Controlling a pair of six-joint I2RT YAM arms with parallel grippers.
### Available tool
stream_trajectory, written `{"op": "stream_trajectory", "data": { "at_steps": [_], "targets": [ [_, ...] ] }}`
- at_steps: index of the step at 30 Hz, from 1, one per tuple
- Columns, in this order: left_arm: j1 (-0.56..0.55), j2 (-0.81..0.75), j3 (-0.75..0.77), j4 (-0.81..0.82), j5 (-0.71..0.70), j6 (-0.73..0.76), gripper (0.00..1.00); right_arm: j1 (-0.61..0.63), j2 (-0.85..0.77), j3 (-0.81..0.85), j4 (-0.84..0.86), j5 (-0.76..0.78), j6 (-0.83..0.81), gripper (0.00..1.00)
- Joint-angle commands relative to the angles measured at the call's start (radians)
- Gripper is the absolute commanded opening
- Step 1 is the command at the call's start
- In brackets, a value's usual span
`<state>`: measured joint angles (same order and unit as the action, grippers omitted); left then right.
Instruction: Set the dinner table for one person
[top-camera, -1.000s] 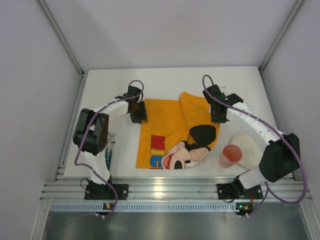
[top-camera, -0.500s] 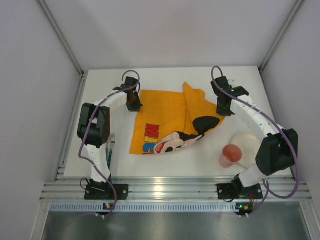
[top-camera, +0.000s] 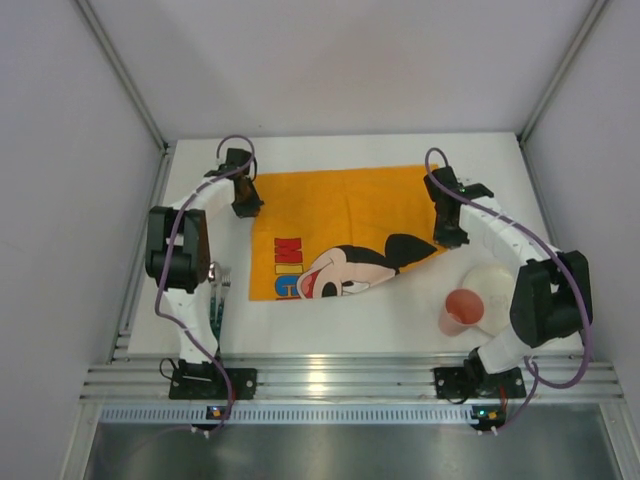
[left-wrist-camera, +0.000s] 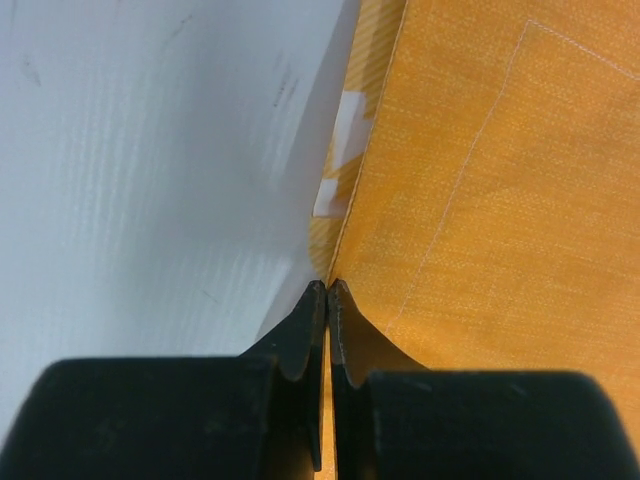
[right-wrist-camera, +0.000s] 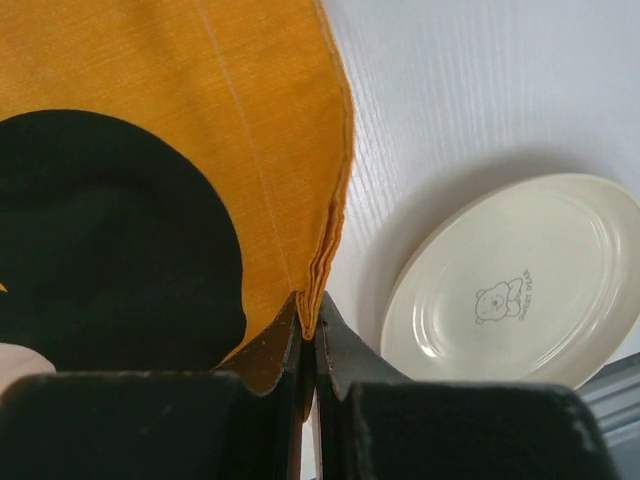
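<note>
The orange Mickey Mouse placemat (top-camera: 340, 235) lies stretched wide across the white dinner table (top-camera: 330, 150). My left gripper (top-camera: 246, 203) is shut on the placemat's far left corner; in the left wrist view the cloth (left-wrist-camera: 490, 180) runs out from between the closed fingertips (left-wrist-camera: 316, 300). My right gripper (top-camera: 447, 236) is shut on the placemat's right edge; the right wrist view shows the bunched orange edge (right-wrist-camera: 280, 150) pinched between the fingertips (right-wrist-camera: 290, 315). A small white plate (top-camera: 493, 293) and a pink cup (top-camera: 461, 310) stand at the near right.
The plate with a bear print (right-wrist-camera: 520, 290) lies just right of my right gripper. Cutlery (top-camera: 218, 300) lies at the table's left edge beside the left arm. Grey walls enclose the table on three sides.
The left gripper has moved out to the left and toward the far side, pulling the folded placemat open and flat. The Mickey picture now shows spread out.
</note>
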<state>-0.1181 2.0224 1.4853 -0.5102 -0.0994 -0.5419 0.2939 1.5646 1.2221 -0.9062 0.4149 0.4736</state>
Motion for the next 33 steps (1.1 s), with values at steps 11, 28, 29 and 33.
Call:
{"op": "stream_trajectory", "data": {
  "at_steps": [11, 28, 29, 33],
  "targets": [
    [-0.003, 0.01, 0.15, -0.063, 0.023, 0.062, 0.64, -0.009, 0.018, 0.003, 0.007, -0.048, -0.013, 0.68],
    [0.11, -0.407, -0.296, -0.16, -0.063, 0.006, 0.67, 0.128, 0.006, 0.2, -0.088, -0.139, -0.035, 0.94],
    [0.145, -0.427, -0.334, -0.16, -0.065, 0.014, 0.67, 0.139, 0.017, 0.203, -0.085, -0.142, -0.033, 0.94],
    [0.207, -0.453, -0.382, -0.18, -0.071, 0.062, 0.64, 0.18, 0.046, 0.203, -0.073, -0.163, -0.023, 0.94]
  ]
}}
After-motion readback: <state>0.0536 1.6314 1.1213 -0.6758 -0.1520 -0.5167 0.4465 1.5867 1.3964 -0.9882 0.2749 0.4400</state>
